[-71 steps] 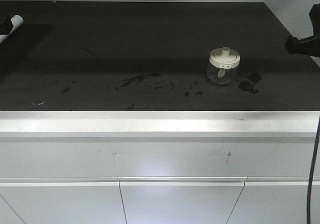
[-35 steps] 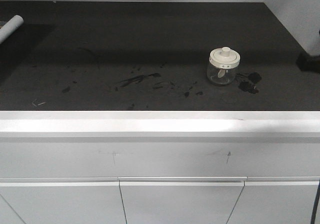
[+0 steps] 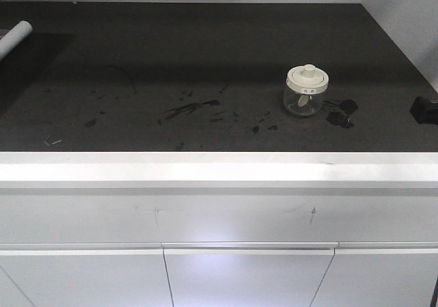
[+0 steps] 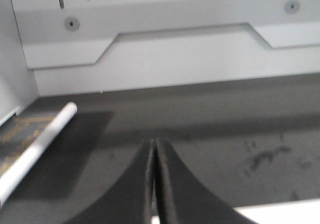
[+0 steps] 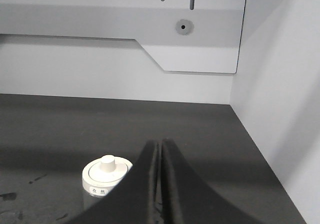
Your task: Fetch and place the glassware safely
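Note:
The glassware (image 3: 306, 90), a squat clear jar with a cream-white knobbed lid, stands upright on the black counter (image 3: 205, 54), right of centre. In the right wrist view the glassware (image 5: 105, 176) sits just left of my right gripper (image 5: 160, 143) and slightly beyond its tips. That gripper is shut with nothing in it. A dark part of my right arm (image 3: 426, 109) shows at the counter's right edge, apart from the jar. My left gripper (image 4: 153, 141) is shut and empty in front of the counter's left side.
A white roll (image 3: 15, 35) lies at the far left of the counter; the left wrist view shows the white roll (image 4: 40, 144) left of the fingers. Dark smears (image 3: 342, 112) mark the surface beside the jar. A white side wall (image 5: 280, 109) bounds the right, and a white front ledge (image 3: 219, 170) runs along the near edge.
My right arm has dropped from the upper right to low at the counter's right edge. The left gripper has left the front view. The jar has not moved.

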Controlling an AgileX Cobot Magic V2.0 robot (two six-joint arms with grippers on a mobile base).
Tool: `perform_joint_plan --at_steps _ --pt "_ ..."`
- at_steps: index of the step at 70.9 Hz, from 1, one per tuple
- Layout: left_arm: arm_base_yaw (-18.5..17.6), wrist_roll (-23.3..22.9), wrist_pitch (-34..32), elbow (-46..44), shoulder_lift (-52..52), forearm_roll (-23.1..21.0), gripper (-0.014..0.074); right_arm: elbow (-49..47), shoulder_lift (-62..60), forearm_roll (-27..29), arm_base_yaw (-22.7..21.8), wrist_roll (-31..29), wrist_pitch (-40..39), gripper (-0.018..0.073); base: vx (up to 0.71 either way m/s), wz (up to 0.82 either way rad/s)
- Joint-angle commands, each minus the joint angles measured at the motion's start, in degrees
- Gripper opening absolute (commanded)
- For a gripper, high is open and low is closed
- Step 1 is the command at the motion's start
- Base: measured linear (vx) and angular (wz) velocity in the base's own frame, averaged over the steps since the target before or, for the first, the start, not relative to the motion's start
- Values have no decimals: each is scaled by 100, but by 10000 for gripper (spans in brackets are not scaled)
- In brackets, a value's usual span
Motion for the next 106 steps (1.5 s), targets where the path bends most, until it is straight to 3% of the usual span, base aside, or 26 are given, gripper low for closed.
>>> perform_joint_plan --at_steps 1,26,52,64,72,86,106 --pt "-9 -17 -120 140 -447 -15 -7 -150 -87 -21 -28 18 -400 -1 0 0" --pt "-9 -17 1060 683 -1919 -20 -7 -150 -87 -21 -28 18 -400 -1 0 0" --pt "-9 -17 1089 683 -1960 -38 -7 -266 368 -21 90 12 -926 16 0 0" --pt "-9 -17 1101 683 -1960 -38 -7 -921 986 -328 474 0 -630 109 0 0" --pt "-9 -17 1101 683 -1960 -38 -7 -1433 1589 -597 602 16 -612 238 0 0" --pt "-9 -17 1101 683 -1960 -38 -7 -2204 2566 -592 595 39 -633 440 0 0" --pt "-9 -17 1101 683 -1960 -38 -7 -3209 3945 -597 595 39 -1289 477 0 0"
